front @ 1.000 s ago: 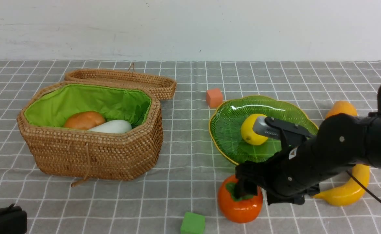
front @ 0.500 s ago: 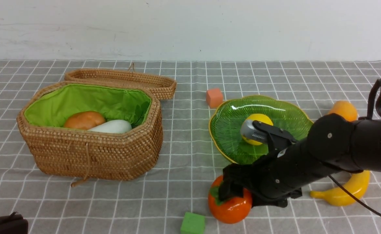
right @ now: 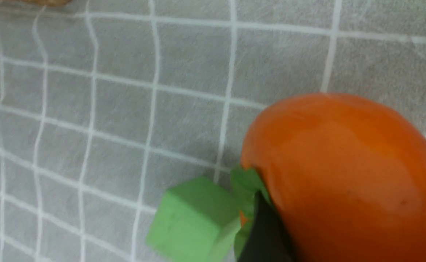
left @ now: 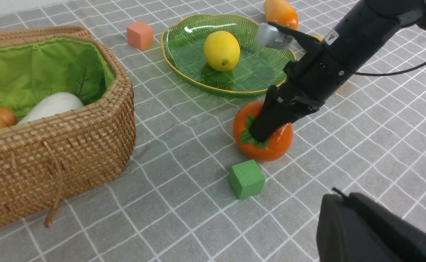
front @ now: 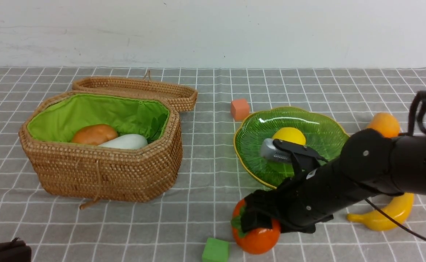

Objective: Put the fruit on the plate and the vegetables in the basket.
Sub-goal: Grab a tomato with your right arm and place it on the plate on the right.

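The orange persimmon (front: pixel 260 238) lies tipped on the cloth in front of the green plate (front: pixel 322 125), its leafy top turned to the left. My right gripper (front: pixel 258 218) is down over it with the jaws around it. One dark finger (right: pixel 267 233) presses on the leaves. The lemon (front: pixel 289 135) sits on the plate. The banana (front: pixel 391 214) and mango (front: pixel 383 124) lie on the cloth to the right of the plate. In the basket (front: pixel 107 174) are the potato (front: pixel 94 134) and the radish (front: pixel 125 142). My left gripper (left: pixel 338 196) hangs shut and empty at the near left.
A green cube (front: pixel 215 250) sits just left of the persimmon, almost touching it. An orange cube (front: pixel 239 109) stands behind the plate's left edge. The basket's wicker lid (front: pixel 136 89) lies open behind it. A white wall closes the far side.
My right arm has swung left. The persimmon has slid left with it and tipped towards the green cube. The right jaws have narrowed onto it. The left arm has stayed put.
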